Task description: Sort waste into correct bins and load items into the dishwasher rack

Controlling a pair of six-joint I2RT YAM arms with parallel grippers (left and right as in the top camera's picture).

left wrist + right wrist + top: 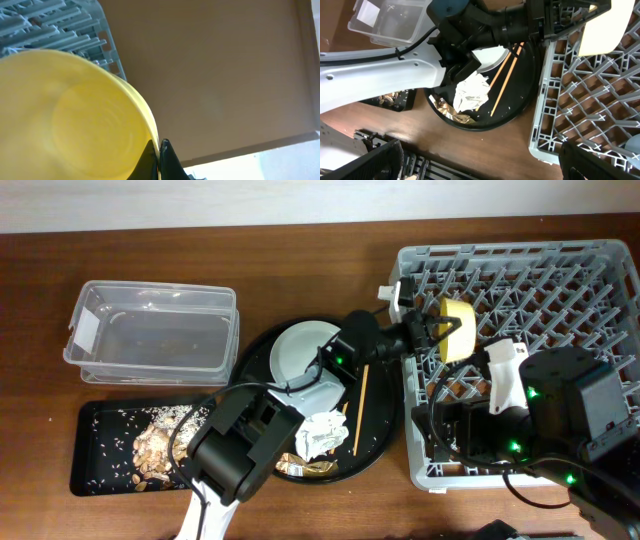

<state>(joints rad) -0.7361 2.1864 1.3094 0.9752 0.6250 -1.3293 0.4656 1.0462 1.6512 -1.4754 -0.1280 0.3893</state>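
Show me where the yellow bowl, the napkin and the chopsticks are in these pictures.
yellow bowl [75,120], left wrist view, on its inner wall.
napkin [472,92], right wrist view, on the middle of the crumpled paper.
chopsticks [506,80], right wrist view, on the middle of one stick.

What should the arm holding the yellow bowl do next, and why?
Probably ease the yellow bowl down into the dishwasher rack, then let go. The left end effector is shut on the bowl's rim, and the bowl stands on edge over the rack's left side. Whether it already rests on the rack is unclear.
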